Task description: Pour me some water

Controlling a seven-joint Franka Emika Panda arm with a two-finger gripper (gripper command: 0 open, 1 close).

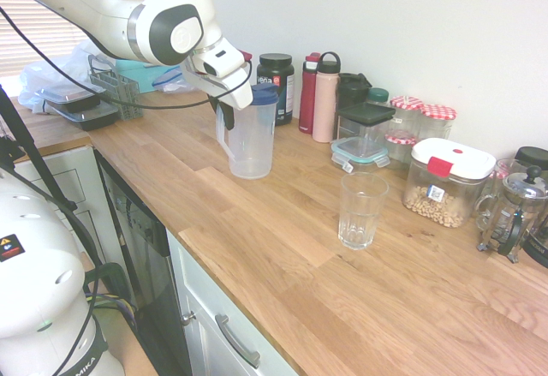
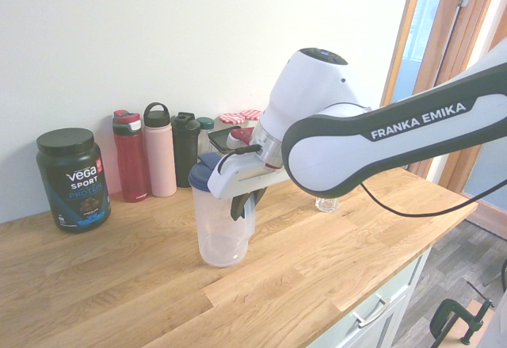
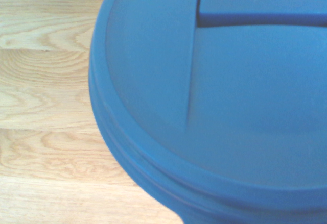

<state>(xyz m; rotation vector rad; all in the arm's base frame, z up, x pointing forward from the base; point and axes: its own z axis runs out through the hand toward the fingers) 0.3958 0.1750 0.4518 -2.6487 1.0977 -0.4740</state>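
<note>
First exterior view, from the left: stacked food boxes (image 1: 84, 110) sit at the far end of the worktop (image 1: 197, 230), out of the pouring area. Next comes the tool (image 1: 226, 117), clenched on the handle (image 1: 225, 142) of the pitcher (image 1: 252, 149), which is the natural place to grip, since it leaves the body free to tip and keeps the arm above the blue lid (image 1: 265, 95). The pitcher stands about upright, probably to avoid an early spill; whether its base touches the wood I cannot tell. Behind it are a black tub (image 1: 276, 80), a red bottle (image 1: 306, 98) and a pink bottle (image 1: 324, 102), lined up near the wall. Further right, the drinking glass (image 1: 358, 213) stands upright and well apart from the pitcher, toward the front, where a pour should be easy to reach. Beyond it, the snack container (image 1: 445, 183) and the coffee press (image 1: 514, 213) keep to the back. This view shows the whole glass; the second exterior view gives only its base below the arm, but makes the tub's brand lettering readable. The wrist view alone shows the lid's raised seams up close. No view settles the water level.
</note>
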